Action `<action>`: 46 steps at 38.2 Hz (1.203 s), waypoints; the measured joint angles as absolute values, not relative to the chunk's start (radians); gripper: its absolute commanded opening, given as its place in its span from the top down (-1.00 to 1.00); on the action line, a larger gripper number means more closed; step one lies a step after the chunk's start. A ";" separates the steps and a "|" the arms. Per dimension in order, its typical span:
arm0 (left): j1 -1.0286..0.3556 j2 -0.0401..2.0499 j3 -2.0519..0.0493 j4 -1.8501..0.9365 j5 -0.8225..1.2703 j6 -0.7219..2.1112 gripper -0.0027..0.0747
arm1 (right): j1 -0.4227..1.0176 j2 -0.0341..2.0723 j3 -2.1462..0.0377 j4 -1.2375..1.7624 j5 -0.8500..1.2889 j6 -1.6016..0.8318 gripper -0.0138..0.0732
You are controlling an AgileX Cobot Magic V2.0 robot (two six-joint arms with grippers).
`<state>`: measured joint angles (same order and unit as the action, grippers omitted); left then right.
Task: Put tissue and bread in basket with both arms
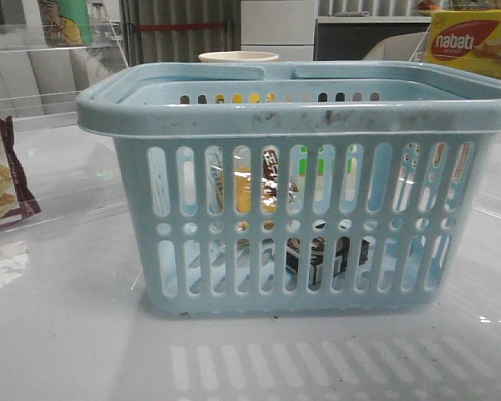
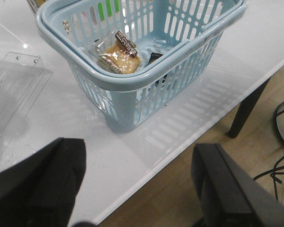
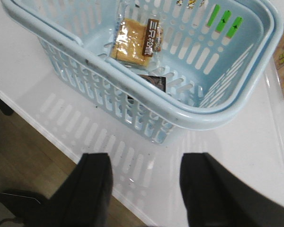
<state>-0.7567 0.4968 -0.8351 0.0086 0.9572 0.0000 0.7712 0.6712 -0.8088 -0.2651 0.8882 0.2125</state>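
Note:
The light-blue basket [image 1: 309,242] stands on the white table in the front view, and shows in the left wrist view [image 2: 113,80] and the right wrist view [image 3: 217,116]. The bread [image 3: 135,40] lies inside on the basket floor; it also shows in the left wrist view [image 2: 120,56] and through the slots in the front view [image 1: 244,190]. The tissue [image 3: 154,81], a small dark pack, lies beside it, partly hidden by the rim; it shows too in the left wrist view [image 2: 154,57] and the front view [image 1: 326,255]. My left gripper [image 2: 137,184] and right gripper [image 3: 144,189] are open and empty, away from the basket over the table's front edge.
A brown-edged cracker bag [image 1: 4,180] lies at the left. A yellow Nabati box [image 1: 476,42] stands at the back right, a cup [image 1: 238,57] behind the basket. A clear acrylic stand [image 2: 14,80] sits left of the basket. The table edge [image 2: 189,137] and a table leg [image 2: 248,106] are close by.

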 measured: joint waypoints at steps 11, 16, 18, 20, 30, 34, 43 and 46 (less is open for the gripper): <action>-0.757 0.308 -0.733 0.009 0.950 0.000 -0.44 | 0.771 0.623 -0.797 -0.270 0.883 0.213 -0.34; -0.757 0.309 -0.711 0.009 0.942 0.022 -0.43 | 0.771 0.568 -0.741 -0.234 0.836 0.188 -0.34; -0.757 0.309 -0.706 0.009 0.933 0.026 -0.43 | 0.771 0.558 -0.717 -0.225 0.831 0.177 -0.34; -0.757 0.309 -0.704 0.009 0.925 0.029 -0.39 | 0.771 0.554 -0.701 -0.215 0.831 0.170 -0.32; -0.757 0.309 -0.702 0.009 0.905 0.029 0.35 | 0.771 0.554 -0.688 -0.196 0.831 0.160 0.50; -0.757 0.309 -0.702 0.009 0.905 0.031 0.62 | 0.771 0.554 -0.688 -0.193 0.831 0.160 0.52; -0.757 0.309 -0.702 0.010 0.905 0.031 0.69 | 0.771 0.554 -0.688 -0.192 0.837 0.160 0.52; -0.757 0.309 -0.702 0.010 0.905 0.031 0.69 | 0.771 0.554 -0.688 -0.192 0.837 0.160 0.52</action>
<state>-0.7567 0.3086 -0.7023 0.0104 0.9051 0.0309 0.7712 0.5539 -0.6884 -0.1920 0.8371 0.1603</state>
